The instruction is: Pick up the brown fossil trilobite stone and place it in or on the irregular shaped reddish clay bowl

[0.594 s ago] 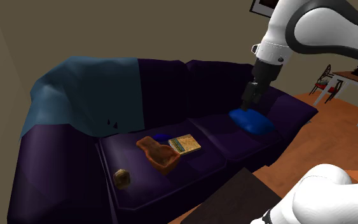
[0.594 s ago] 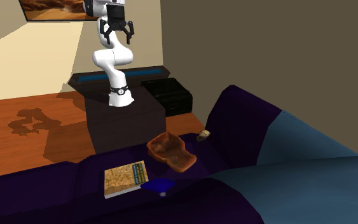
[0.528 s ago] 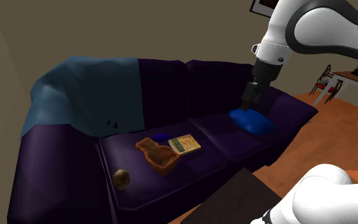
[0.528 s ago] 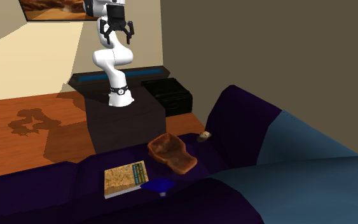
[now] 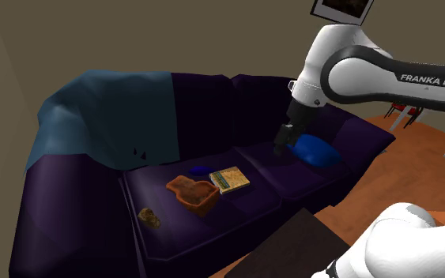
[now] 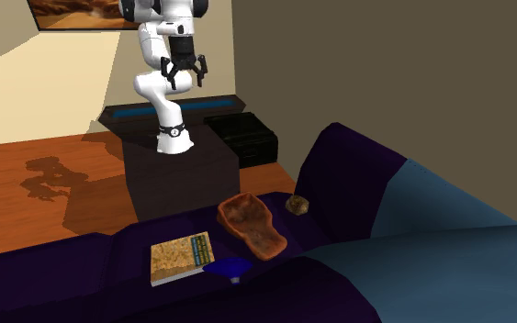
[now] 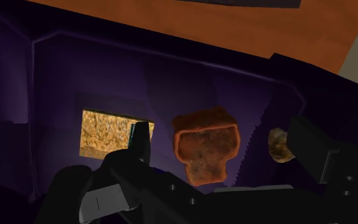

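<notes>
Sharing one sofa (image 5: pixel 292 180): one stone (image 5: pixel 149 218), one bowl (image 5: pixel 194 192).

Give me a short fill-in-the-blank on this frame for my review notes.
The stone lies on the ___, outside the bowl.
In the wrist view, the bowl sits between the stone and the ___.
The tool is ___, holding nothing.
Missing: sofa; book; open.
</notes>
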`<act>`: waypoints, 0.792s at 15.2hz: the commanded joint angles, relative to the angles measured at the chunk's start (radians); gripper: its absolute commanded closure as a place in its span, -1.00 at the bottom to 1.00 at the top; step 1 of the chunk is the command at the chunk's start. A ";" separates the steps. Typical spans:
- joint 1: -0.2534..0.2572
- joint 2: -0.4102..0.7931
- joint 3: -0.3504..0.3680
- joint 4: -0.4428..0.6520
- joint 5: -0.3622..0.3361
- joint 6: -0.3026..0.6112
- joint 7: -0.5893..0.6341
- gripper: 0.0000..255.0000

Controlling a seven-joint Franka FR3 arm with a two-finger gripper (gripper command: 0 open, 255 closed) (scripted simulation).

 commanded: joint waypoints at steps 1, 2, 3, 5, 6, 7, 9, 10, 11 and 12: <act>0.011 0.038 0.008 -0.033 0.021 0.084 0.005 -1.00; 0.017 0.055 0.013 -0.050 0.031 0.123 0.006 -1.00; 0.023 0.074 0.017 -0.065 0.042 0.163 0.007 -1.00; 0.035 0.118 0.026 -0.091 0.063 0.243 0.008 -1.00; 0.042 0.142 0.031 -0.102 0.074 0.283 0.009 -1.00; 0.049 0.168 0.036 -0.112 0.085 0.324 0.008 -1.00; 0.063 0.224 0.045 -0.125 0.107 0.405 0.007 -1.00; 0.070 0.254 0.050 -0.130 0.118 0.445 0.005 -1.00; 0.077 0.286 0.055 -0.133 0.130 0.486 0.003 -1.00; 0.084 0.319 0.059 -0.134 0.141 0.525 0.001 -1.00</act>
